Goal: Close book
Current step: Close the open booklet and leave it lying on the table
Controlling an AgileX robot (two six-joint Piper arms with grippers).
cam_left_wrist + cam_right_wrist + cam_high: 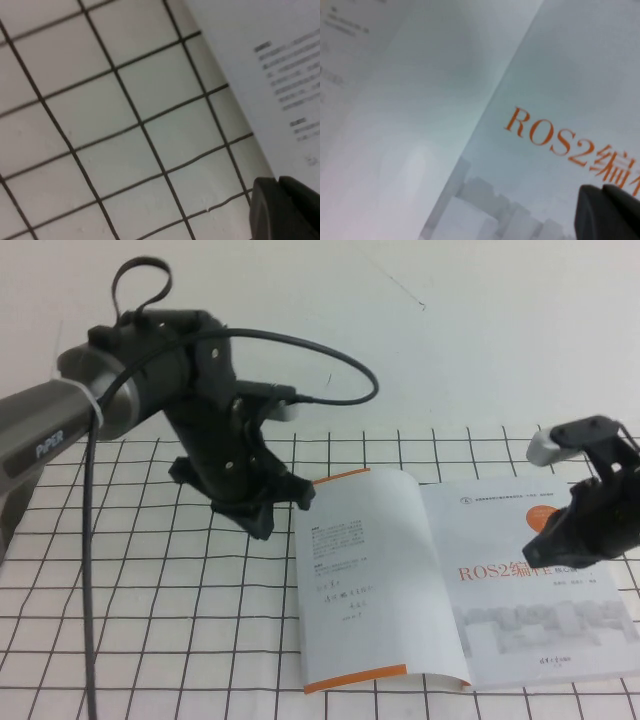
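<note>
- We are showing the book (pixel 400 570) lying open and flat on the gridded table (pixel 150 620). It is not yet closed, and we are judging the task to be at its approach step.
- We are placing the left gripper (pixel 262 523) low over the table, with the book's cover (pixel 350 570) just beside its tip, on the side toward the other arm. In the left wrist view its pads (pixel 285 210) are appearing pressed together with nothing between them.
- We are placing the right gripper (pixel 548 552) over the title page (pixel 530 615), which is lying directly beneath its tip. We cannot tell whether the tip is touching the paper. In the right wrist view its pads (pixel 610 212) are likewise appearing together and holding nothing.
- We are reading the cover, with its orange bands at the near and far corners, as the leaf to be turned. Its free edge is the part of the book nearest the left gripper.
- We are judging that the next move calls for the left gripper to slip its tip under that free edge, raise the cover, and swing it across toward the right gripper.
- We are noting that the right gripper is standing in the cover's likely path, so it would need to be clearing away before the cover comes down.
- We are expecting the thin cover to bend rather than lift whole if it is caught at one corner only.
</note>
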